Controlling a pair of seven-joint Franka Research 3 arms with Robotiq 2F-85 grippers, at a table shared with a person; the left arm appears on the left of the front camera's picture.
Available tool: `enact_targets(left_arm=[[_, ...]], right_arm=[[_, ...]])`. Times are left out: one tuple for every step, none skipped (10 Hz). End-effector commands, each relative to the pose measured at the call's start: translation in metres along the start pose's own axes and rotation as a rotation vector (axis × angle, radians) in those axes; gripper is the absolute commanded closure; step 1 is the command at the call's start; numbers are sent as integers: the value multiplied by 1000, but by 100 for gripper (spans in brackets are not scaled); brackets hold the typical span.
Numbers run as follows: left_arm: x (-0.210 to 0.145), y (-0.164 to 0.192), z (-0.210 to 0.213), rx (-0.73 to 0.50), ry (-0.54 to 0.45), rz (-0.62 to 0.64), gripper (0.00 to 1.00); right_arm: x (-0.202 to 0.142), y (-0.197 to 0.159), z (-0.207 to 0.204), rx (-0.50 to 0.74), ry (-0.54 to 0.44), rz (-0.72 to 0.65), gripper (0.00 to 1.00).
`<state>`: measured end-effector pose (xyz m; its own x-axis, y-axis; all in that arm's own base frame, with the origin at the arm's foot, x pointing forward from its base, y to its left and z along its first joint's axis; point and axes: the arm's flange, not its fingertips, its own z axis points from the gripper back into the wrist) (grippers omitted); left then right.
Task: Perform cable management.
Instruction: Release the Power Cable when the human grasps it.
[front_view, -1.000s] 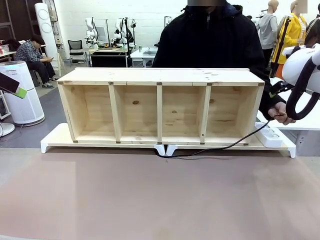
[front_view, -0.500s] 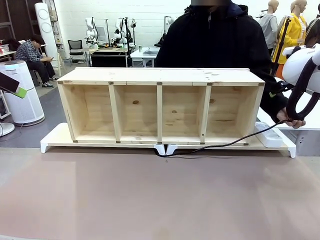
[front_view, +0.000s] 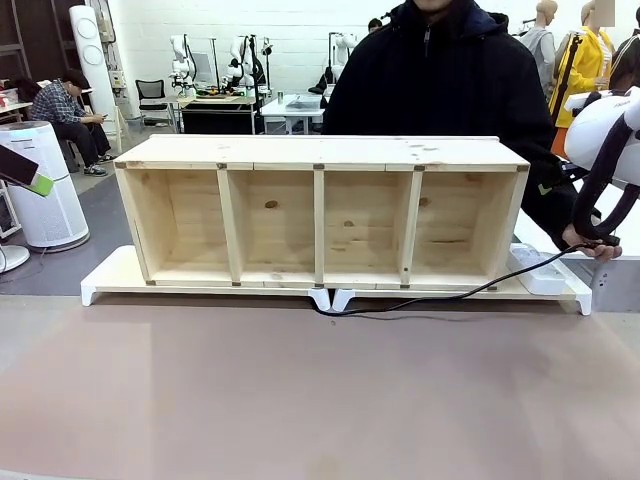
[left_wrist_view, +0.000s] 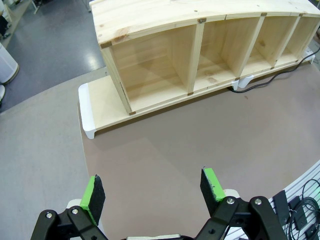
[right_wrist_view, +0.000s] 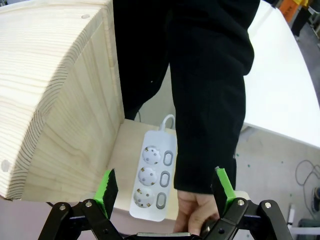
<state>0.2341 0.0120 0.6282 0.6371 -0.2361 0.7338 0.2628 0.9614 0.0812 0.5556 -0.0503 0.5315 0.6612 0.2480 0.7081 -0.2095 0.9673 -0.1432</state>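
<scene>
So my left gripper (left_wrist_view: 152, 189) is just hanging above the brown surface (front_view: 300, 400), fingers (left_wrist_view: 93, 192) spread wide with nothing between them. It's well back from the wooden shelf unit (front_view: 320, 212), which sits on a flat pale wooden riser (front_view: 105, 277) and has four open compartments facing me.

My right gripper (right_wrist_view: 165, 192) is up at the right end of that shelf, looking down, fingers (right_wrist_view: 107, 186) spread wide too and not pinching anything. Right below it is the white power strip (right_wrist_view: 152, 182), lying on the riser just beside the shelf's end wall, three sockets, all free.

The person in the black jacket (front_view: 440, 80) is standing on the far side. Their hand (right_wrist_view: 196, 212) is down between my right fingers, next to the power strip, and in the front view that hand (front_view: 585, 243) is holding the far end of the cable (front_view: 440, 297). The cable runs from there down along the front edge of the riser to about the middle, where it curls onto the surface. I can't make out the plug itself.
</scene>
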Motion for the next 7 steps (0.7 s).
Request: enact_targets(left_arm=[[1, 1, 0, 1, -4, 6, 0], [1, 1, 0, 1, -4, 6, 0], [1, 1, 0, 1, -4, 6, 0], [1, 1, 0, 1, -4, 6, 0], [1, 1, 0, 1, -4, 6, 0], [1, 1, 0, 1, -4, 6, 0], [1, 1, 0, 1, -4, 6, 0]], right_arm=[[-1, 0, -1, 3, 8, -1, 2], [-1, 0, -1, 3, 8, -1, 2], [-1, 0, -1, 3, 8, -1, 2], [-1, 0, -1, 3, 8, -1, 2], [-1, 0, -1, 3, 8, -1, 2], [-1, 0, -1, 3, 8, -1, 2], [-1, 0, -1, 3, 8, -1, 2]])
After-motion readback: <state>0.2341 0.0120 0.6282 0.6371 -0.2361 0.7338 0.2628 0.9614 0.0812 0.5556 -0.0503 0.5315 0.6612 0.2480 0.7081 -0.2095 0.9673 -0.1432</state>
